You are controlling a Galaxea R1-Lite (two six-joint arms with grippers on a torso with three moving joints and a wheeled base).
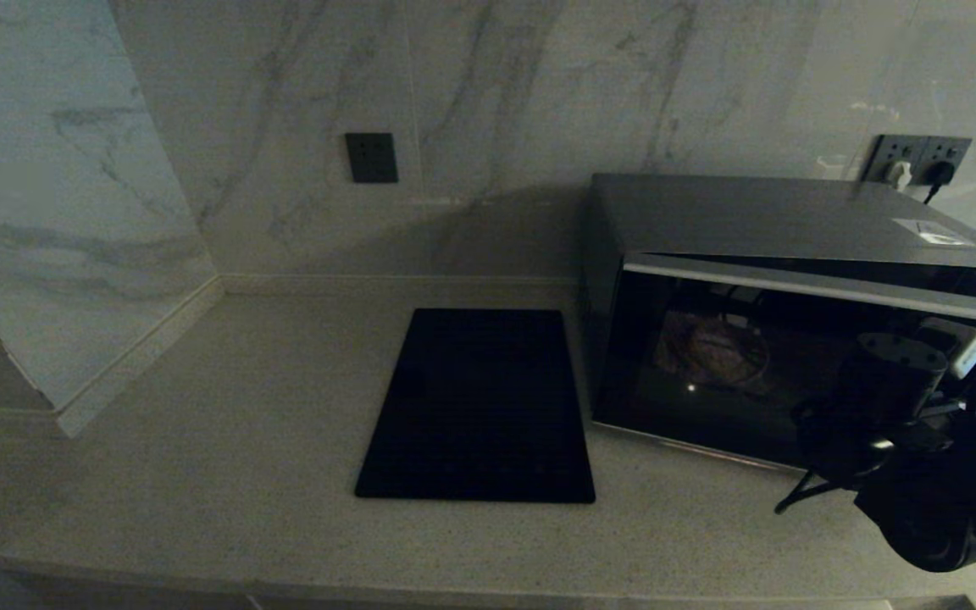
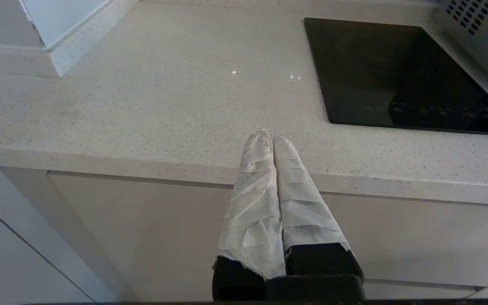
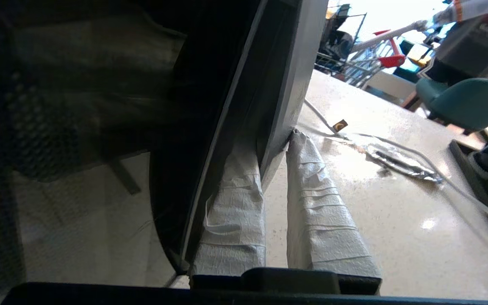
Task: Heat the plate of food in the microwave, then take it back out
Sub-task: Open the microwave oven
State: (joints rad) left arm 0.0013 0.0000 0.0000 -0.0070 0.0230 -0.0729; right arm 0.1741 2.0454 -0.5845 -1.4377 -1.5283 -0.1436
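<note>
The microwave [image 1: 793,322] sits on the right of the counter [image 1: 200,440], hard against the marble wall [image 1: 539,85], and its door [image 1: 708,373] stands slightly ajar, swung out a little at the right edge with a dark gap showing along the top. The right gripper [image 3: 275,142] is down at that free edge: in the right wrist view its 2 cloth-wrapped fingers [image 3: 320,212] are pinched narrowly around the door's edge, 1 finger on the inner side and 1 on the outer. From the head view the right arm [image 1: 920,457] bulks black in the lower right corner, in front of the door's right part.

Through the dark glass a pale round shape shows inside the cavity, most likely the plate [image 1: 712,347], though the food on it cannot be made out.

Left of the microwave lies a flat black slab [image 1: 479,407], just beside the oven and well clear of the front edge. A dark wall plate [image 1: 371,158] sits on the marble above it, and plugs fill the sockets [image 1: 920,161] behind the microwave.

The left gripper [image 2: 271,137] is parked low in front of the counter, its 2 wrapped fingers pressed together with nothing between them, tips level with the counter's front lip.
</note>
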